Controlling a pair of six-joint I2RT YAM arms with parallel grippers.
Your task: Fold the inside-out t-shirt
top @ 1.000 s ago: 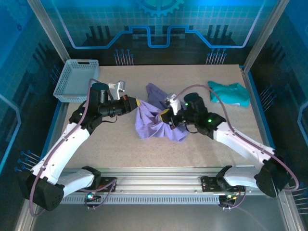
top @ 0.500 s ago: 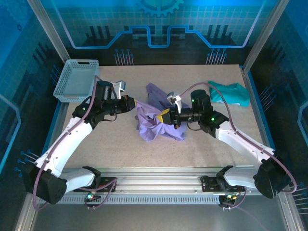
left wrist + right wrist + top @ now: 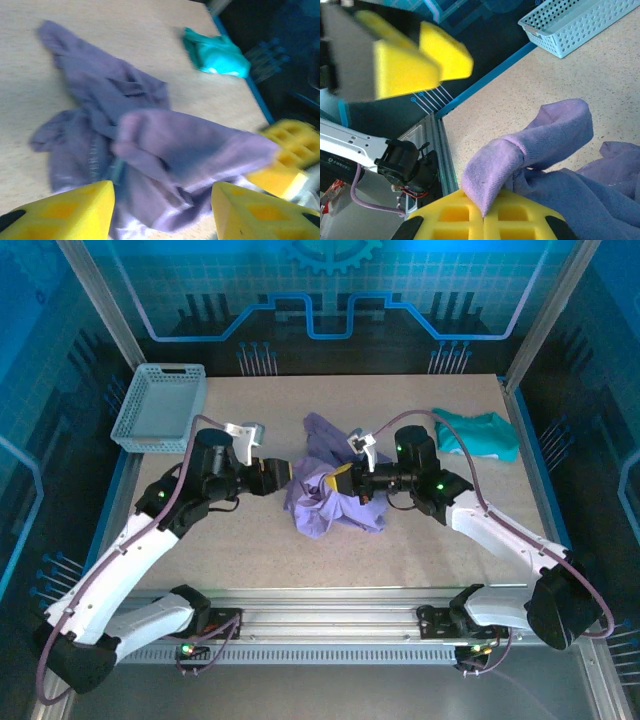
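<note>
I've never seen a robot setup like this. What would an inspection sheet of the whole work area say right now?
Surface: speckled beige table, flat, no spills seen.
Job's things: lavender t-shirt crumpled mid-table, not yet folded.
Clutter: teal garment at the far right; blue basket at the far left corner.
Grippers: left gripper open beside the shirt, holding nothing; right gripper shut on a fold of it.
Cables: purple cable loops by an arm's base; nothing seen snagged.
Surroundings: metal frame rail along the near edge, blue-lit panels behind.
</note>
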